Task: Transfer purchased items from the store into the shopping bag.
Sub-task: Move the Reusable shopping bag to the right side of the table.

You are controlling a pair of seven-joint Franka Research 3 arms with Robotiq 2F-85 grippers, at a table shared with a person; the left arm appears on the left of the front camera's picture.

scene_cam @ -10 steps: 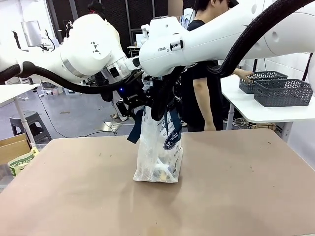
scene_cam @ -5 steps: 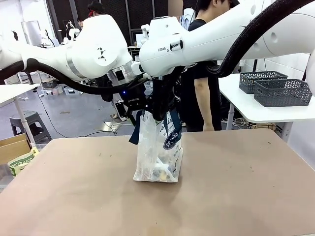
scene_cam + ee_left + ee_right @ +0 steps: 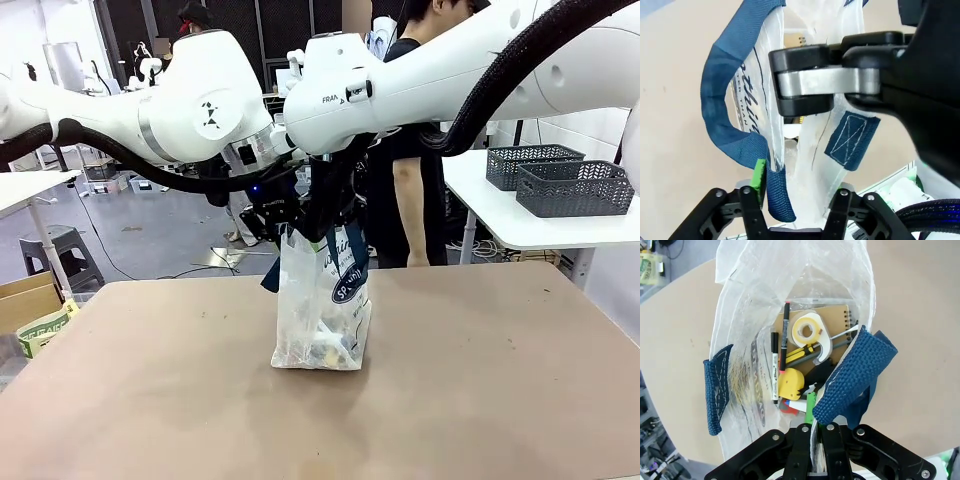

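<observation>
Translucent white plastic makes the shopping bag (image 3: 322, 305), which stands upright in the middle of the brown tabletop (image 3: 480, 380), its top lifted between the 2 arms. The right gripper (image 3: 816, 429) has its jaws clenched on the bag's rim, just beside a navy strap handle (image 3: 854, 377) that folds over them. The left gripper (image 3: 799, 195) is at the opposite rim: its jaws stand partly apart, with a second navy handle (image 3: 725, 120) and a fold of the plastic between them, one green pad (image 3: 759, 173) touching the strap. I cannot tell if they already grip it.

Down inside the bag lie the purchased items (image 3: 805, 357): a brown spiral notebook, a white tape dispenser, 2 pens, a yellow piece and small red and blue pieces.

Behind the tabletop a person (image 3: 405, 170) in black stands near a white side table with 2 dark grey baskets (image 3: 560, 180).
</observation>
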